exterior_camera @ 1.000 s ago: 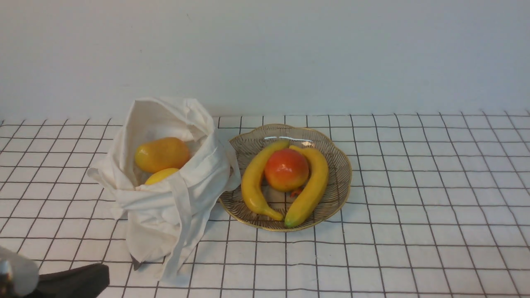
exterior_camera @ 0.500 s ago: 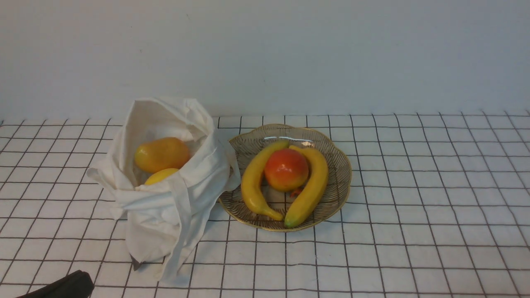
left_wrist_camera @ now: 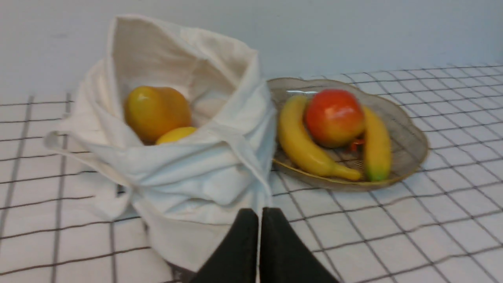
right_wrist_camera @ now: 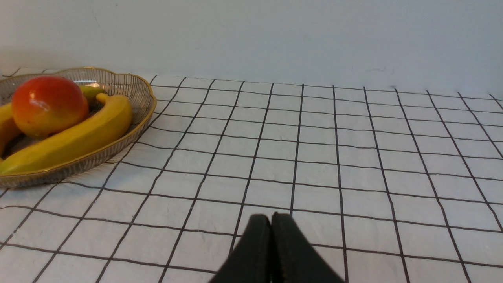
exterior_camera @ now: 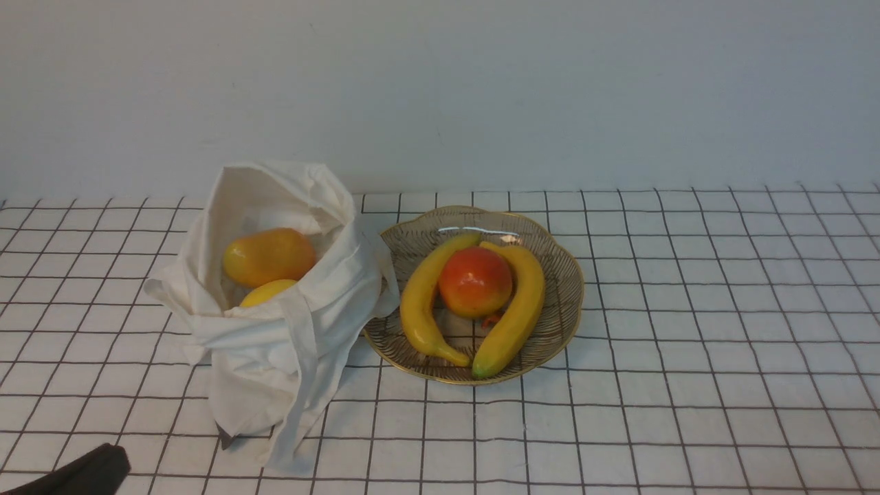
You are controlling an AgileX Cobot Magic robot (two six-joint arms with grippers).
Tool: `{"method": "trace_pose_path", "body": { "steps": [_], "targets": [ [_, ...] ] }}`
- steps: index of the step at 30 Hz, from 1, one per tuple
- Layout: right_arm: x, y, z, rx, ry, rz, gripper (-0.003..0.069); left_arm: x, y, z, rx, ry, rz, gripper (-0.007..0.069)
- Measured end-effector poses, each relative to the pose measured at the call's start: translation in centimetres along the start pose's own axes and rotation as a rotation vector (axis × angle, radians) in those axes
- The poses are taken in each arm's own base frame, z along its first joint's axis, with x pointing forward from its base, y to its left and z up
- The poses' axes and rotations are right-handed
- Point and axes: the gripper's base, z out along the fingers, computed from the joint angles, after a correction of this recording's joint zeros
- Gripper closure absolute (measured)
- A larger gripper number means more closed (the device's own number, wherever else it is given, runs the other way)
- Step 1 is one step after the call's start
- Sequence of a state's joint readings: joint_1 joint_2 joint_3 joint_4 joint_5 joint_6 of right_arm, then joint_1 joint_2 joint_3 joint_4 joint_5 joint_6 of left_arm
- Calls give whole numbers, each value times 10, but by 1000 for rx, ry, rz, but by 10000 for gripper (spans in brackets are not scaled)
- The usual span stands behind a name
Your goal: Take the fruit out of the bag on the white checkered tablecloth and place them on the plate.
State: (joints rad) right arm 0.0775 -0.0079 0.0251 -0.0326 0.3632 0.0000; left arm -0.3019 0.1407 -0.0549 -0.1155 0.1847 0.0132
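Note:
The off-white cloth bag (exterior_camera: pixel 275 302) stands open on the white checkered tablecloth (exterior_camera: pixel 687 309), left of the plate (exterior_camera: pixel 560 275). Inside it lie an oval yellow-orange fruit (exterior_camera: pixel 269 256) and a smaller yellow fruit (exterior_camera: pixel 265 292). A round red-orange fruit (exterior_camera: pixel 476 282) rests on the plate between two bananas (exterior_camera: pixel 419 302). My left gripper (left_wrist_camera: pixel 259 214) is shut and empty, well above the table's front, short of the bag (left_wrist_camera: pixel 188 157). Only its dark tip (exterior_camera: pixel 89 471) shows at the front view's lower left corner. My right gripper (right_wrist_camera: pixel 271 220) is shut and empty over bare cloth, right of the plate (right_wrist_camera: pixel 133 118).
A plain pale wall (exterior_camera: pixel 481 89) runs along the far edge of the table. The bag's long strap (exterior_camera: pixel 302 364) hangs down its front onto the cloth.
My left gripper has drawn back toward the lower left corner of the front view, and less of it shows now. The bag, fruit and plate have not moved.

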Motion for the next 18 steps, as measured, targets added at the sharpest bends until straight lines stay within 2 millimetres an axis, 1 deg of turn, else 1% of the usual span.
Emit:
{"method": "trace_pose_path", "body": {
  "steps": [4,9,12,15,18],
  "targets": [
    [0,0,0,0,0,0,674,4,8,-1,-114,-51,25,632],
    [0,0,0,0,0,0,674,16,11,-3,-147,-71,93,632],
    [0,0,0,0,0,0,674,17,11,-6,-152,-92,99,632],
    [0,0,0,0,0,0,674,20,12,-7,-157,-65,91,632],
    [0,0,0,0,0,0,674,28,13,-7,-162,13,84,632]
  ]
}}
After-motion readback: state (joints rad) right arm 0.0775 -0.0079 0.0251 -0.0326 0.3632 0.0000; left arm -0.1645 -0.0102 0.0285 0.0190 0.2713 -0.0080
